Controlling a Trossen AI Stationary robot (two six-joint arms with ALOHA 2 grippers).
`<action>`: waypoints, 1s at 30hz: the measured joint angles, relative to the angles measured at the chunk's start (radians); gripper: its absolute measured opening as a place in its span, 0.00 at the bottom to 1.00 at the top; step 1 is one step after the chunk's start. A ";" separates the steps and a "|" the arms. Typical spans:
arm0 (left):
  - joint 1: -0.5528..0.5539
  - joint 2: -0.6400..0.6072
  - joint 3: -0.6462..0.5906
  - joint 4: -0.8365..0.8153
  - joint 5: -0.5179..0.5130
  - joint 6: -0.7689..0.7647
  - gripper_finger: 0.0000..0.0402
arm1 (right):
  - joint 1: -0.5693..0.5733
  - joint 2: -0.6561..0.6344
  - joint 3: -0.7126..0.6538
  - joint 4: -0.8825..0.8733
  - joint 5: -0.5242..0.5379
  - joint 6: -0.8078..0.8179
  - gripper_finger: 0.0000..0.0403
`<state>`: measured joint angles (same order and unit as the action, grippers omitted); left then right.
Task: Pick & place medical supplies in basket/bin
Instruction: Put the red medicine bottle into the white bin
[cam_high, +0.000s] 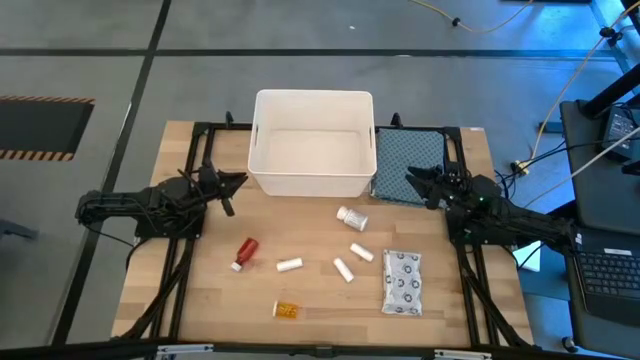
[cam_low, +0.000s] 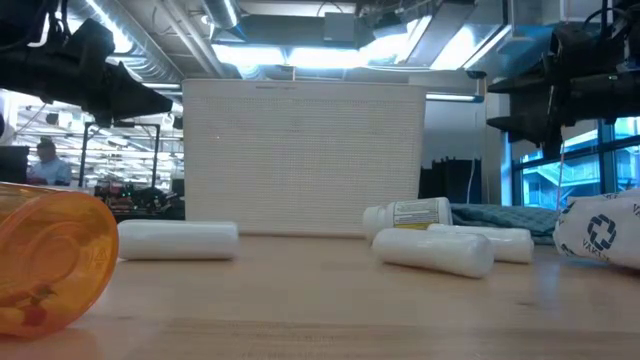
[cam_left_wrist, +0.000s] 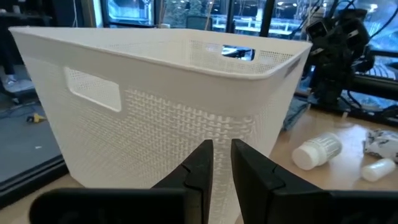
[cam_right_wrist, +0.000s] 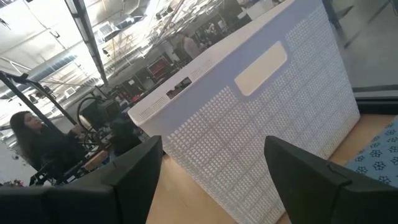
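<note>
The white tub (cam_high: 313, 140) stands at the table's far middle. Nearer on the wood lie the red bottle (cam_high: 245, 252) on its side, the white pill bottle (cam_high: 352, 217) on its side, three short white cylinders (cam_high: 289, 265) (cam_high: 344, 269) (cam_high: 361, 252), the white printed pouch (cam_high: 402, 282) lying flat, and the amber vial (cam_high: 287, 310) near the near edge. My left gripper (cam_high: 236, 184) hovers by the tub's left near corner, its fingers (cam_left_wrist: 205, 163) almost together, empty. My right gripper (cam_high: 410, 180) hovers at the tub's right near corner, over the cloth, fingers (cam_right_wrist: 140, 171) wide apart, empty.
A blue-grey patterned cloth (cam_high: 410, 165) lies right of the tub. Dark arm frames run along both table sides. Bare wood lies between the tub and the supplies. In the low view the vial (cam_low: 50, 260) is closest; the pill bottle (cam_low: 408, 214) lies before the tub (cam_low: 300, 160).
</note>
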<state>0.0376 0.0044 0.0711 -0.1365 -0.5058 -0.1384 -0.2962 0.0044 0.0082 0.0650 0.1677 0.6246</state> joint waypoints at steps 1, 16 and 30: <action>0.000 0.000 0.000 0.000 0.000 0.012 0.13 | 0.000 0.000 0.000 0.000 0.000 0.000 0.71; 0.000 0.000 0.000 -0.002 0.130 0.056 0.31 | 0.000 0.000 0.000 -0.001 0.009 0.000 0.71; 0.000 0.000 0.000 -0.003 -0.129 -0.085 0.41 | 0.000 0.000 0.000 -0.012 0.011 -0.001 0.71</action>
<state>0.0376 0.0044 0.0711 -0.1390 -0.6353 -0.2230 -0.2962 0.0040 0.0082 0.0535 0.1783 0.6239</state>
